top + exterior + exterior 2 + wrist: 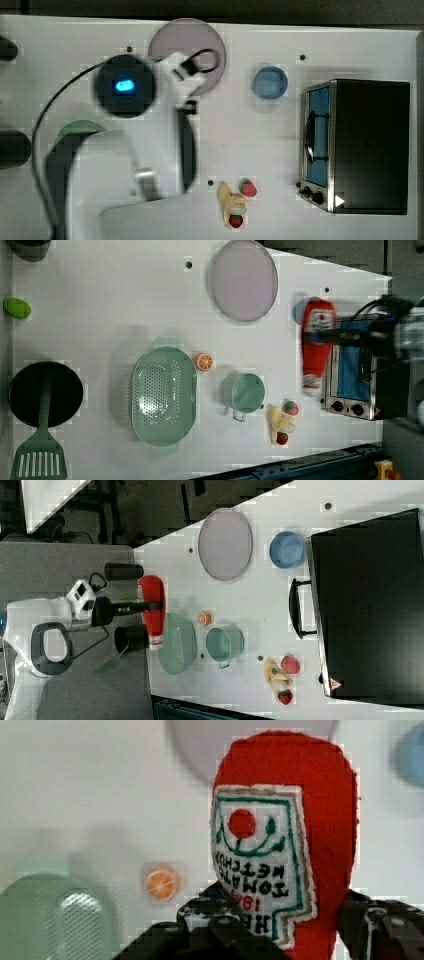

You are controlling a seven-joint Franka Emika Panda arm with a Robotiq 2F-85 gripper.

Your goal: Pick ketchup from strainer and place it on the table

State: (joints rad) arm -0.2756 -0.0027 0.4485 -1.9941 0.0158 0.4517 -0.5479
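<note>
Ketchup (300, 810) in raised end effector (280, 930), off strainer (162, 395)

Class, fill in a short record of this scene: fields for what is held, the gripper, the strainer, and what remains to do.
held: ketchup, lifted clear of the table
gripper: gripper closed on the bottle's body
strainer: strainer empty, beside an orange slice
remaining: set the bottle down on the tabletop

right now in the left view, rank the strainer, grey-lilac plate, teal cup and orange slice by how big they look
1. strainer, largest
2. grey-lilac plate, a bit smaller, though it lies farther up the table, so this is unsure
3. teal cup
4. orange slice, smallest
</note>
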